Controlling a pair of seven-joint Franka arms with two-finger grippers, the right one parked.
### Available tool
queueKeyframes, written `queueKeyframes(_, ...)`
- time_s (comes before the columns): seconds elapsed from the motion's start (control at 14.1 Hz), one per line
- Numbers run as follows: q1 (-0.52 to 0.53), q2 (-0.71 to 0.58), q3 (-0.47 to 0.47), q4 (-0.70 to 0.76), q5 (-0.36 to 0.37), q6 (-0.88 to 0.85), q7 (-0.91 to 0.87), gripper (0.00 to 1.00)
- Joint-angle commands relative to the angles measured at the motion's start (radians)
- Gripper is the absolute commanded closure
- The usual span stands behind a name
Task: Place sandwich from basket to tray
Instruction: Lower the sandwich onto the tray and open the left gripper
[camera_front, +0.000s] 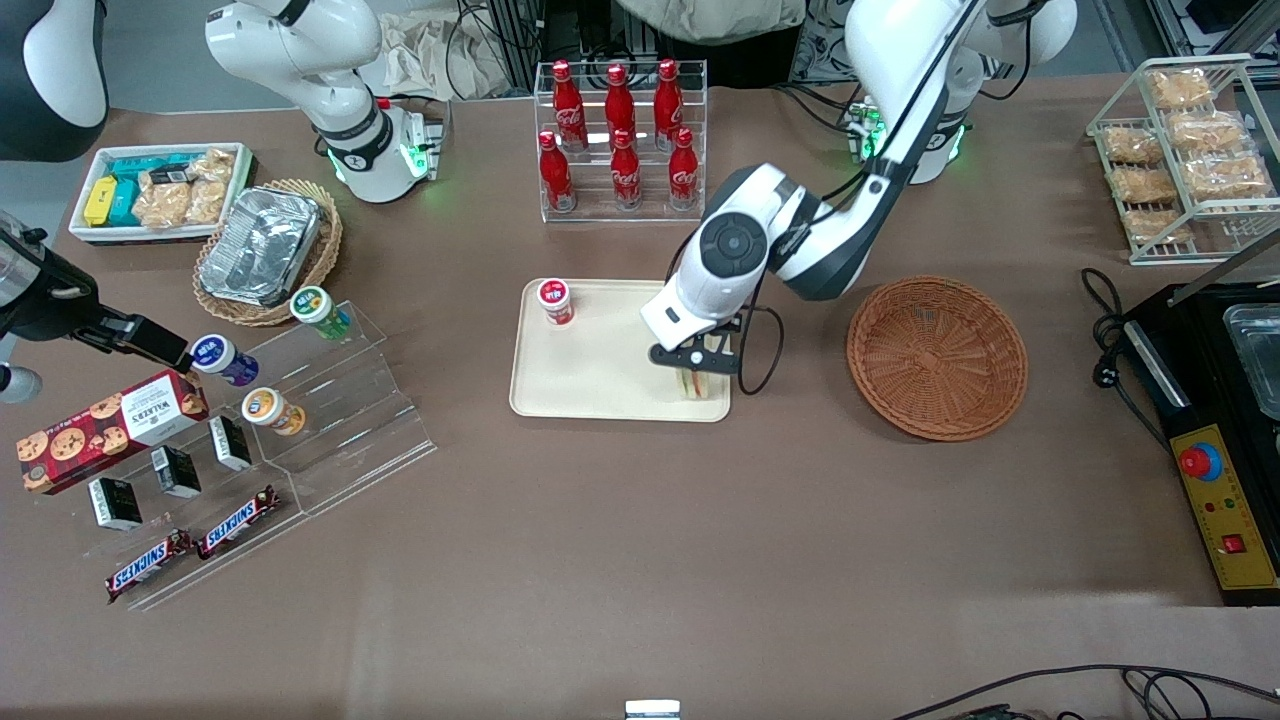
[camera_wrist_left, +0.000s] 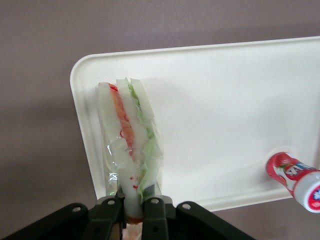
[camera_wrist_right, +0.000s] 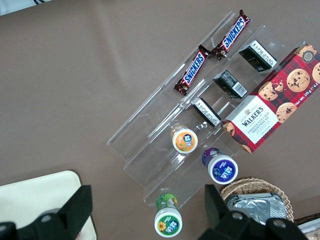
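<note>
black two-finger gripper (camera_wrist_left: 133, 210) clenched on the plastic-wrapped triangular sandwich (camera_wrist_left: 130, 145) over the cream plastic tray (camera_wrist_left: 225, 100), red-capped cup (camera_wrist_left: 295, 180) nearby

hand (camera_front: 697, 368) over tray (camera_front: 590, 385) corner | obstacle: red-capped cup (camera_front: 555, 301) | bare tray between

Six red cola bottles (camera_front: 620, 140) fill a clear rack — Snickers bars (camera_front: 195, 545) and a cookie box (camera_front: 110, 428) lie toward the parked arm's end.
</note>
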Motion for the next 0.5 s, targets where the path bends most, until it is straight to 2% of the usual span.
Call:
queueKeyframes(0.0, -0.033, 0.031, 0.012, 0.003, 0.006, 0.031, 0.010, 1.00)
queueKeyframes(0.07, -0.033, 0.034, 0.012, 0.002, 0.006, 0.031, 0.010, 1.00)
queueKeyframes(0.14, -0.033, 0.031, 0.012, 0.000, 0.006, 0.029, 0.004, 0.73)
queueKeyframes(0.21, -0.031, 0.027, 0.014, -0.006, 0.006, 0.028, 0.002, 0.10)
queueKeyframes(0.28, -0.030, 0.015, 0.015, -0.020, 0.012, 0.023, 0.002, 0.01)
queueKeyframes(0.43, -0.027, -0.033, 0.020, -0.063, 0.049, 0.008, -0.002, 0.01)
